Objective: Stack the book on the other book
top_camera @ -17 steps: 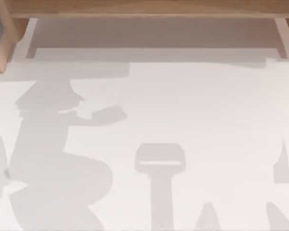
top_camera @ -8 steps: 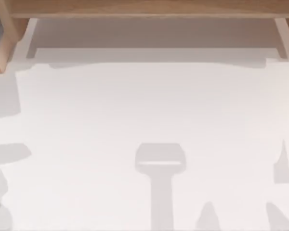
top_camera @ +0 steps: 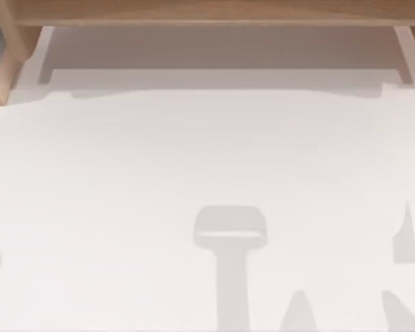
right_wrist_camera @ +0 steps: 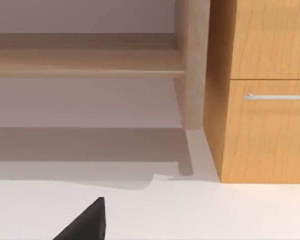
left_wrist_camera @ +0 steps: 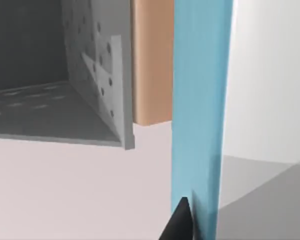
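Holding the blue book (left_wrist_camera: 197, 110) upright against my left fingertip (left_wrist_camera: 180, 222), long axis vertical, I cannot tell how the jaws stand. It hangs beside the grey cabinet (left_wrist_camera: 97, 85) above the surface (top_camera: 207, 159). My right arm idles near the wooden drawer unit (right_wrist_camera: 262, 100).

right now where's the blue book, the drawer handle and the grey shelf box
blue book (left_wrist_camera: 200, 100), left wrist view, middle of its upright blue face
drawer handle (right_wrist_camera: 277, 96), right wrist view, along the metal bar
grey shelf box (left_wrist_camera: 97, 65), left wrist view, its dotted side wall

Blue book (left_wrist_camera: 197, 115) cut off by frame top, bottom.
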